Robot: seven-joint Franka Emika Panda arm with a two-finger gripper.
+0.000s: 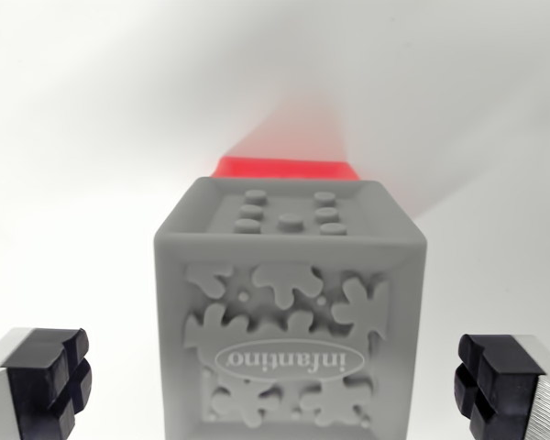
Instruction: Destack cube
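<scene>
Wrist view: the grey cube (289, 312) fills the centre and runs down to six o'clock, its near face carrying raised splat shapes and an oval "infantino" logo that reads upside down from here. Another face, with round raised studs, tilts away toward twelve o'clock. Just beyond it, at twelve o'clock from the grey cube, a strip of the red cube (284, 169) shows; the two look in contact, so this is the stack (which one sits on top cannot be settled from this angle alone, though the grey one is nearer the camera). Around them is a plain white bench (82, 137), with a reddish glow cast past the red cube.

The gripper (275, 385) has its jaws standing wide apart, one black pad (50, 380) at eight o'clock and the other at four o'clock, both clear of the grey cube's sides and holding nothing.

To do the grasp well, I judge the jaws should stay centred on the grey cube, close evenly on its two opposite sides, and lift straight off so the red cube is not dragged.
</scene>
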